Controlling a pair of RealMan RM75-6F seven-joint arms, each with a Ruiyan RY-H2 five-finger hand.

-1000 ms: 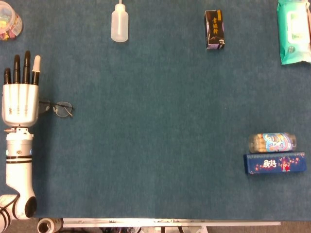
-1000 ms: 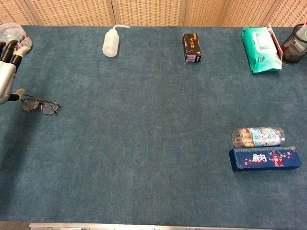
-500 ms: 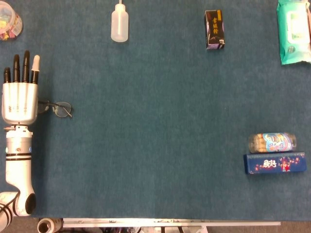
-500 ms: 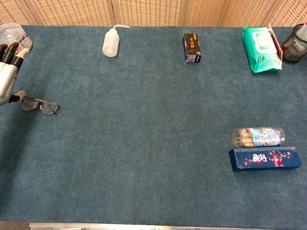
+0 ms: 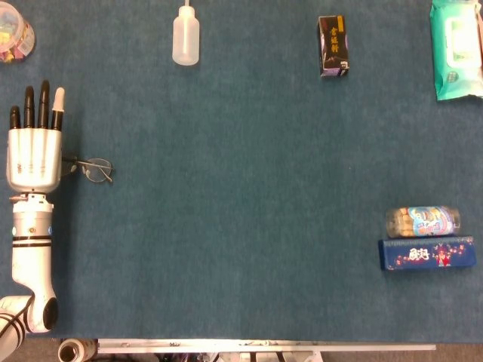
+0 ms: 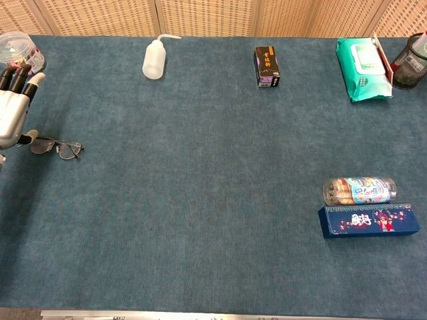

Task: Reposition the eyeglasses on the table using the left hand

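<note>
1. Eyeglasses (image 5: 89, 169) lie on the bench (image 5: 249, 196) at its far left, directly beside the left hand (image 5: 34, 154), on the hand's inner (thumb) side.
2. Left hand: it hangs flat with its back up, fingers (image 5: 44, 102) stretched straight toward the far edge and slightly spread. In the chest view the thumb tip sits right at the near end of the frame (image 6: 57, 147); whether it touches or pinches the frame, I cannot tell. In the head view part of the eyeglasses is hidden under the palm's edge.
3. Long axis: the eyeglasses run roughly left to right, crosswise to the fingers, with one lens clear of the hand and pointing toward the bench's middle.
4. Judgement: a move toward the centre runs along that long axis, away from the palm, so the thumb side leads but a small closing of the fingers would not be enough to take hold.
5. Right hand: neither view shows it, so the left is the only hand near.
6. Further out: a squeeze bottle (image 5: 186, 35) lies well apart near the far edge.
</note>
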